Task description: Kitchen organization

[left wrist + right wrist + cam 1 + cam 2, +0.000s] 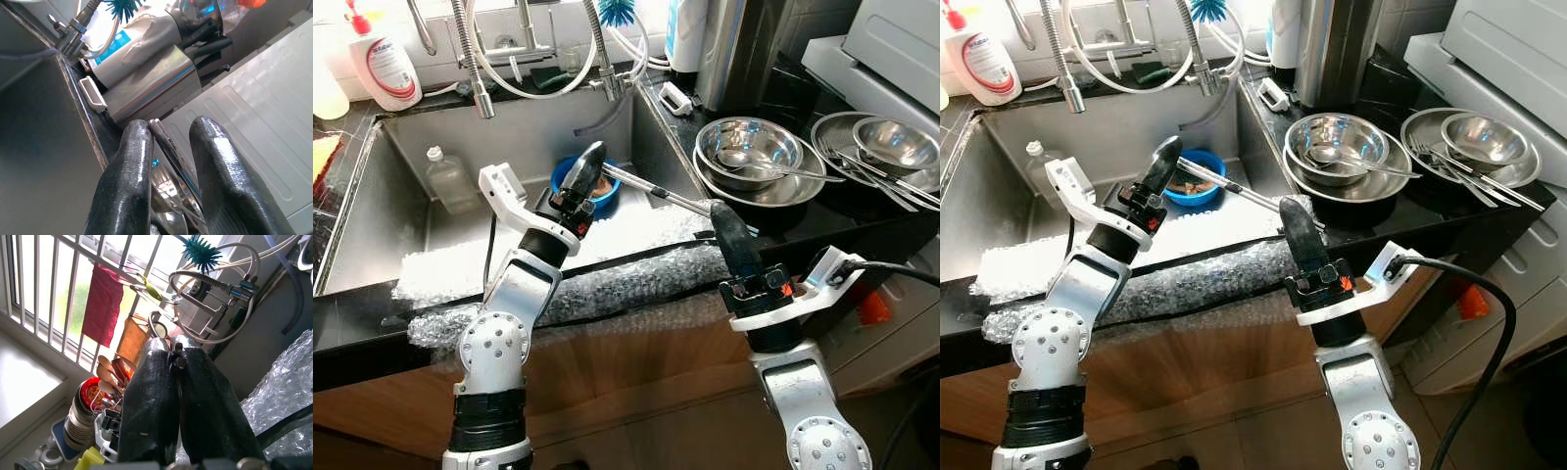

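The sink [372,235] holds bubble wrap [626,274], a bottle [450,181] and a blue bowl [612,191]; steel bowls [749,147] sit on the tabletop [862,211]. The right pincer grips one long utensil [656,191] over the sink: left pincer [585,168] open around its other end. Sorting looks barely begun.

This is a home kitchen. A stainless steel sink [372,225] is set into a dark worktop [862,211], with pull-out taps [475,59] and a blue bottle brush [617,10] above it. Steel bowls [749,147] and cutlery [876,176] are stacked beside the sink, and a bottle of washing-up liquid [384,64] stands on the ledge. Cloths [102,303] hang on a barred window [44,279] above a rack of plates and spoons [90,401].
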Available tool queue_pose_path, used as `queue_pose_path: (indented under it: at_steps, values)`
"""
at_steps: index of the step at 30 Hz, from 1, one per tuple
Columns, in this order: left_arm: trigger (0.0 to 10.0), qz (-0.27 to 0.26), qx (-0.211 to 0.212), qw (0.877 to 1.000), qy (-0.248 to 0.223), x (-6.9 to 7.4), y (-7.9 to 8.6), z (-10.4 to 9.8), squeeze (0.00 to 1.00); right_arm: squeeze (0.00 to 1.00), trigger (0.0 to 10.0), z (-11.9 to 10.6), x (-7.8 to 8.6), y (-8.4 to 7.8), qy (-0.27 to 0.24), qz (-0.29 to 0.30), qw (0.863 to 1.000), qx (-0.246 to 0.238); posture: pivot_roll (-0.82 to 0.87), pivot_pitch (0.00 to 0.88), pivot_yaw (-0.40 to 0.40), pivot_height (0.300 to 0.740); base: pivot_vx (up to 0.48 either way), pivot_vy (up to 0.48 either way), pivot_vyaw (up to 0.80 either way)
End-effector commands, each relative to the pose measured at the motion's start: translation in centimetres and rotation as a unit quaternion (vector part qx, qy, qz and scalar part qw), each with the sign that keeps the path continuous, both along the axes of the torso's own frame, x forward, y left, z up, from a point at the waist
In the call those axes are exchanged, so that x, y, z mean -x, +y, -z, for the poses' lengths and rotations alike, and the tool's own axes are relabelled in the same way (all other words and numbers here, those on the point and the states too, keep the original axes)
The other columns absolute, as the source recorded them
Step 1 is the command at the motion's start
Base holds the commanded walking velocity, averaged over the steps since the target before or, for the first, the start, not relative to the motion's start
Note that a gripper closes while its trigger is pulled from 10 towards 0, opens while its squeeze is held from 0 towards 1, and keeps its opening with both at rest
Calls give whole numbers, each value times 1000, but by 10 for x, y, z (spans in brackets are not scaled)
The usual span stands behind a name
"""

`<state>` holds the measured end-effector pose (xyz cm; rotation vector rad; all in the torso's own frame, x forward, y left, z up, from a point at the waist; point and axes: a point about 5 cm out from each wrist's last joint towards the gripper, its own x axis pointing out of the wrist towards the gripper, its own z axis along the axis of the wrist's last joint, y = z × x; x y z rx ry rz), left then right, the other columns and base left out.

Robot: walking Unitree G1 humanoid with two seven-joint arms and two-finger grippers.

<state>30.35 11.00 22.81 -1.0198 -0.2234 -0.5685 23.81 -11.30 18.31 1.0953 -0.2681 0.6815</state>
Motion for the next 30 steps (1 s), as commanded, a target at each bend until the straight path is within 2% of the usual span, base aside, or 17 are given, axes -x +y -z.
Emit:
queue_pose_path:
  at_steps: [1, 9, 30]
  values:
    - [10000, -4, 8, 1000, -5, 1, 3, -3, 0, 0, 10000, -7, -1, 2, -10, 4, 1000, -15, -11, 109, 32, 740, 0, 0, 0]
    - [10000, 17, 25, 999, -10, 2, -1, -5, 0, 0, 10000, -7, 0, 4, -16, -13, 1000, -21, -12, 105, 30, 740, 0, 0, 0]
    - [10000, 27, 44, 999, -10, 2, -1, -6, 0, 0, 10000, -4, 4, 7, -15, -43, 998, -35, -10, 106, 27, 740, 0, 0, 0]
